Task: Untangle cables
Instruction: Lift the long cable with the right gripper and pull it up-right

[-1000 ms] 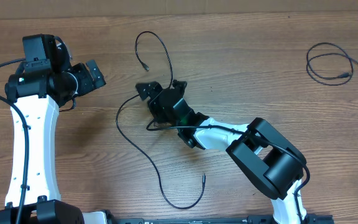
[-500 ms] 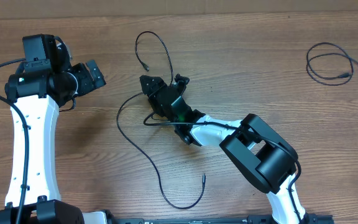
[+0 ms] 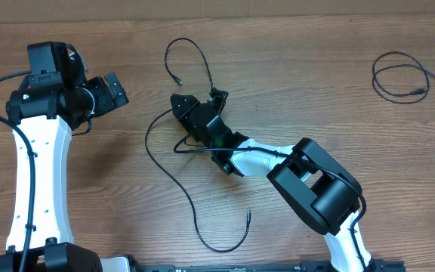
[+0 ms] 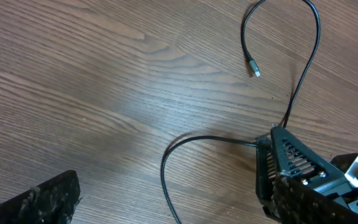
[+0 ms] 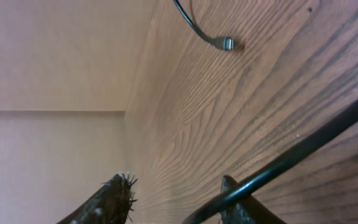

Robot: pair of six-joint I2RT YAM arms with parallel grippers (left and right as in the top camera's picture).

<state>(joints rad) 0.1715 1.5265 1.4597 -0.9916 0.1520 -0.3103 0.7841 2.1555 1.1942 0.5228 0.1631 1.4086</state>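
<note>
At the middle of the brown wooden tabletop [image 3: 300,68], a long thin black cord with small plugs [image 3: 145,142], lying loose. From one silver-tipped plug [image 3: 178,80] up in an arch, down between the fingers of the right tool [image 3: 198,99], then out leftward, curving toward the near edge into a hook ending at the other plug [image 3: 248,216]. Right tool low over the wood, fingers part-way apart, straddling the cord, not pinching it. In the right wrist view, cord crossing in front of one fingertip [image 5: 240,211]. Left tool [image 3: 118,88] well to the left, spread wide, holding nothing. Far right, well apart, a second thin black cord [image 3: 426,78] coiled in a loose loop.
</note>
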